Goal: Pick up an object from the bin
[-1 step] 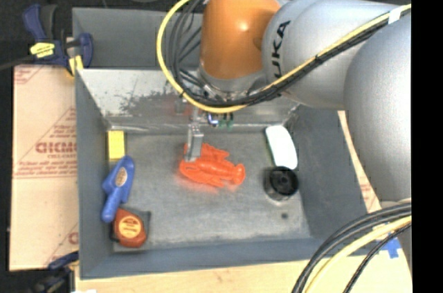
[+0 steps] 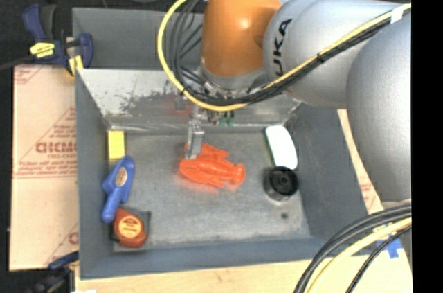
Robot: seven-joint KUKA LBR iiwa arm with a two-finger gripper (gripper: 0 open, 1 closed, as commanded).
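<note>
Deep inside a grey metal bin (image 2: 208, 226), the end effector (image 2: 194, 140) of a KUKA arm hangs at the 11 o'clock edge of an orange plastic lobster-shaped toy (image 2: 211, 172) lying flat near the middle of the floor. Whether the tool touches the toy, and whether it is spread or pressed together, cannot be told from this angle, as the view is from above.

The toy looks the likeliest candidate for the pick and lies well apart from everything else. A white oval soap-like piece (image 2: 282, 146) sits at 3 o'clock, with a black round knob-like piece (image 2: 280, 182) just beside it toward 6 o'clock. A yellow rectangular block (image 2: 115, 144) lies at 9 o'clock, a blue plastic clip (image 2: 116, 186) just beyond it toward 6, and an orange-and-black tape measure (image 2: 130, 227) at 7 o'clock.

On this evidence, a good grasp would mean shifting toward 5 o'clock to centre over the toy's thicker body rather than its thin edge. It would then close across the narrow width, 12 to 6, since the toy runs roughly 9 to 3. A pinch on the edge risks the toy swinging or slipping out on the lift. The open floor around it leaves room for a full descent.
</note>
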